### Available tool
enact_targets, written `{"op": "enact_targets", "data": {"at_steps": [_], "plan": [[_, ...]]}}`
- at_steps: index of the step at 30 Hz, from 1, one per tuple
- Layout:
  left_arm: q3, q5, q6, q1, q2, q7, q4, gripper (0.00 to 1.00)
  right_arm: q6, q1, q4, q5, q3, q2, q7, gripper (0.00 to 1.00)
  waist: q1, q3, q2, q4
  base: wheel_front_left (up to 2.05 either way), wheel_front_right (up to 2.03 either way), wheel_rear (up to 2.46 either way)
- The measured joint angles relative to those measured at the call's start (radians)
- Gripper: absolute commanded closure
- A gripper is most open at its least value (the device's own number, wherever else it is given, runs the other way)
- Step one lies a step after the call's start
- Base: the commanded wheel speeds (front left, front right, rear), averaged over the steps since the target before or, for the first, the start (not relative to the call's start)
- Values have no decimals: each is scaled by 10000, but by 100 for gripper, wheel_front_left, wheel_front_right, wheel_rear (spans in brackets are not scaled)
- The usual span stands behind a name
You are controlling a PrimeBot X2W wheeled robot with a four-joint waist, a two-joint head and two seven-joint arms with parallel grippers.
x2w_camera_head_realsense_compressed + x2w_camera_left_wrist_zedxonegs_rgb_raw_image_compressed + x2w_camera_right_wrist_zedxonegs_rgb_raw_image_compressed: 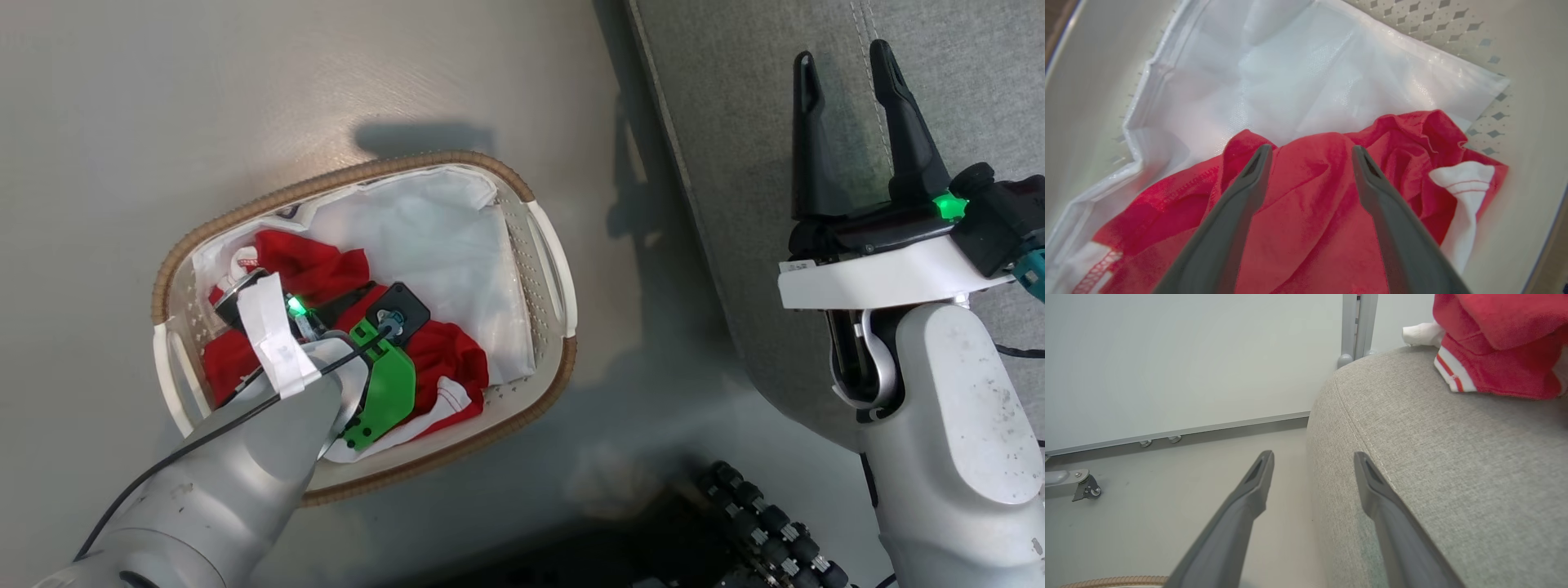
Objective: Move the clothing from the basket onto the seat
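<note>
Left jaws spread wide in the basket (367, 167), red clothing (1306, 204) lower-centre, showing right between them; right jaws spread too.

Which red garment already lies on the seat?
The red garment with the white-striped hem, in the right wrist view, resting on the grey seat. The other red garment lies in the basket under the open left claw.

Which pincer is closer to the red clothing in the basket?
Left. The left pincer is inside the basket, over the red clothing; the right pincer is over the seat.
</note>
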Motion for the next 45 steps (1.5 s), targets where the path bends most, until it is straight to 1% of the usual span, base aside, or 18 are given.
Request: {"op": "enact_targets", "data": {"at_steps": [5, 12, 17, 21, 28, 29, 30, 31, 32, 33, 34, 41, 45], "plan": [[-807, -291, 0, -421, 117, 566, 257, 0, 0, -58, -121, 96, 213, 2, 0, 0, 0, 433, 0, -292, 0, 0, 0], [-1319, -552, 0, -950, 138, 897, 568, 0, 0, -187, -268, 132, 453, 4, 0, 0, 0, 806, 0, -515, 0, 0, 0], [-1384, -738, 0, -1139, 6, 1448, 1041, 0, 0, -202, -330, 219, 639, 6, 0, 0, -1, 922, 0, -604, 0, 0, 0], [-1409, -874, 0, -1225, -90, 1680, 1287, 0, 0, -211, -360, 234, 761, 4, 0, 0, -1, 993, 0, -672, 0, 0, 0], [-1478, -1114, 0, -1222, -54, 2142, 1584, 0, 0, -222, -397, 320, 941, 4, 0, 0, -1, 1085, 0, -832, 0, 0, 0], [-1486, -1118, 0, -1220, -42, 2173, 1597, 6, 0, -222, -397, 320, 951, 6, 0, 0, -1, 1094, 0, -847, 0, 0, 0], [-1494, -1174, -2, -1217, -40, 2209, 1613, 50, 0, -222, -393, 320, 953, 4, 0, 0, -1, 1099, 0, -856, 0, 0, 0], [-1494, -1231, -2, -1212, -40, 2268, 1628, 57, 0, -222, -387, 322, 949, 4, 0, 0, -1, 1097, 0, -857, 0, 0, 0], [-1496, -1266, 0, -1205, -40, 2288, 1638, 70, 0, -222, -380, 322, 947, 4, 0, 0, -1, 1092, 0, -856, 0, 0, 0], [-1503, -1296, 0, -1200, -38, 2372, 1657, 88, 0, -222, -372, 322, 947, 6, 0, 0, -1, 1081, 0, -855, 0, 0, 0], [-1517, -1335, -2, -1191, -38, 2449, 1664, 100, 0, -222, -360, 326, 945, 4, 0, 0, -1, 1069, 0, -853, 0, 0, 0], [-1607, -1567, -2, -1099, 12, 2656, 1653, 100, 0, -253, -328, 364, 957, 4, 0, 0, -1, 1009, 0, -822, 0, 0, 0], [-1632, -1668, -2, -1033, 29, 2332, 1559, 100, 0, -252, -249, 355, 897, 6, 0, 0, -1, 905, 0, -764, 0, 0, 0]]}}
